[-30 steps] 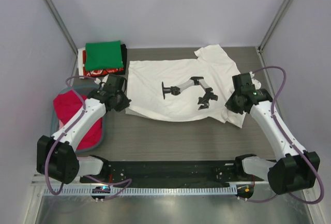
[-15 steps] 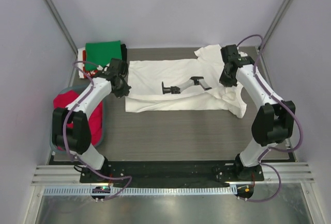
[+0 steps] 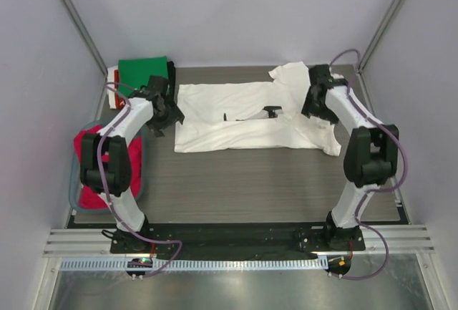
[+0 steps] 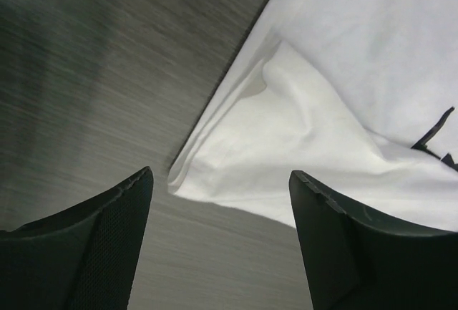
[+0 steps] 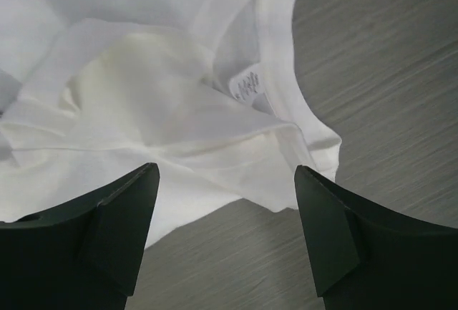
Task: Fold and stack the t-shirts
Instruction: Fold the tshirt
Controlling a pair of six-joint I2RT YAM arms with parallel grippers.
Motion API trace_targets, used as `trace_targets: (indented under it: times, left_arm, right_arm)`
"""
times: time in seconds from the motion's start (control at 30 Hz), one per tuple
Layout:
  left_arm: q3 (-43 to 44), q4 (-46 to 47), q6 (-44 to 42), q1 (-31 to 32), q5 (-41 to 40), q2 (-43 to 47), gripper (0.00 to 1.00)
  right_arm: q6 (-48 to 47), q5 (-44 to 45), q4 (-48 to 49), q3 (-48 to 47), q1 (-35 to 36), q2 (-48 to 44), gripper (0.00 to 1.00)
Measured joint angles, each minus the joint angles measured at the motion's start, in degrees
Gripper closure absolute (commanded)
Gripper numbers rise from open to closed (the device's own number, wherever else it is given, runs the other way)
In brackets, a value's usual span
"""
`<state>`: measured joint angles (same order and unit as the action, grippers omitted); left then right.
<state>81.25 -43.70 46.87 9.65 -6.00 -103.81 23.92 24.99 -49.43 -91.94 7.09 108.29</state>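
Where the tabletop (image 3: 243, 181) was widest, a little toward 12 o'clock from its middle, the white t-shirt (image 3: 243, 127) lay flat and stretched from 9 to 3 o'clock. Its near long edge was turned over on the body, so that only two small pieces of the black print (image 3: 273, 111) showed. One sleeve pointed to 12 o'clock at the right end, and in the right wrist view the neck opening with its small label was visible there.

At 9 o'clock of the shirt stood the left gripper (image 4: 222, 181). Its jaws were wide apart and had hold of nothing; in its wrist view the folded corner of the shirt lay below, between the two tips, without touching them. At 3 o'clock of the shirt, over the neck end, stood the right gripper (image 5: 225, 174). Its jaws were also wide apart and empty, with crumpled white cloth under them.

At 10 o'clock from the white shirt, in the far left corner, was a stack with the folded green t-shirt (image 3: 143, 75) on top, a black t-shirt (image 3: 172, 75) edge beside it and a red-and-white t-shirt (image 3: 114, 89) under it. At 8 o'clock, by the left wall, the grey-blue tub (image 3: 71, 185) held a red/pink t-shirt (image 3: 89, 145).
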Motion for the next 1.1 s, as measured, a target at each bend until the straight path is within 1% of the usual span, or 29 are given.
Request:
trace_targets:
  times: [0.03, 0.07, 0.13, 0.17, 0.23, 0.33, 0.47, 0.6, 0.7, 0.73, 0.77, 0.8, 0.83, 0.87, 0.9, 0.93, 1.0, 1.03, 1.1]
  left_arm:
    - [-1.6, 0.2, 0.0, 0.0, 0.2, 1.7, 0.24]
    - [-3.1, 0.3, 0.0, 0.0, 0.2, 3.1, 0.24]
    - [-7.0, 0.8, 0.1, 0.1, 0.6, 6.8, 0.25]
    - [-9.1, 1.5, 0.2, 0.1, 0.7, 8.4, 0.25]
    - [-12.7, 2.0, 0.5, 0.1, 1.1, 10.8, 0.26]
    - [-16.9, 3.7, 0.8, 0.1, 1.6, 11.8, 0.27]
    - [-21.2, 6.0, 1.1, 0.1, 2.6, 11.8, 0.27]
    - [-23.6, 8.8, 2.3, 0.1, 3.6, 11.7, 0.28]
    - [-24.7, 11.0, 2.7, 0.1, 4.1, 11.6, 0.3]
    - [-24.9, 11.6, 2.9, 0.1, 4.2, 11.4, 0.32]
    - [-24.9, 12.3, 3.3, 0.1, 4.3, 11.1, 0.34]
    - [-24.9, 12.9, 3.5, 0.1, 4.4, 10.7, 0.38]
    - [-24.9, 13.5, 3.7, 0.1, 4.4, 10.3, 0.49]
    - [-25.0, 14.4, 4.0, 0.1, 4.5, 9.6, 0.55]
    - [-25.0, 15.1, 4.1, 0.1, 4.6, 9.0, 0.59]
    - [-24.9, 15.8, 4.1, 0.1, 4.6, 8.2, 0.71]
    - [-24.2, 15.8, 4.1, 0.1, 4.6, 6.4, 0.83]
    - [-23.3, 16.0, 3.8, 0.2, 4.4, 5.7, 0.92]
    - [-21.8, 15.8, 3.6, 0.4, 3.8, 4.5, 0.99]
  right_arm:
    - [0.8, -1.4, 1.1, 4.3, -1.2, -2.7, 0.21]
    - [2.2, -3.9, 3.7, 10.9, -3.4, -7.2, 0.22]
    - [4.5, -8.3, 5.9, 21.1, -8.2, -15.2, 0.26]
    - [5.5, -10.2, 7.3, 25.8, -11.0, -19.2, 0.26]
    - [6.8, -12.3, 8.8, 31.1, -15.4, -23.1, 0.28]
    - [7.7, -16.1, 11.1, 34.2, -17.8, -22.3, 0.31]
    - [8.3, -20.4, 14.6, 36.6, -18.5, -18.8, 0.34]
    - [9.0, -22.6, 16.7, 38.9, -18.8, -18.2, 0.4]
    - [9.2, -23.3, 18.3, 39.6, -19.3, -17.7, 0.47]
    - [9.2, -23.3, 18.9, 39.6, -19.4, -17.3, 0.56]
    - [9.2, -23.3, 19.5, 39.7, -19.6, -16.9, 0.61]
    - [9.1, -23.2, 20.0, 39.8, -19.8, -16.5, 0.64]
    - [9.1, -23.1, 20.3, 39.8, -20.0, -16.2, 0.76]
    - [8.8, -22.7, 20.8, 39.8, -20.1, -15.9, 0.82]
    - [8.6, -22.3, 21.0, 39.6, -20.2, -15.6, 0.85]
    - [8.3, -21.7, 20.5, 39.0, -20.2, -15.3, 0.87]
    - [7.4, -19.0, 18.3, 35.5, -19.6, -14.7, 0.88]
    - [6.6, -17.4, 17.0, 33.1, -19.1, -14.5, 0.89]
    - [4.9, -13.4, 13.8, 26.7, -17.9, -14.3, 0.9]
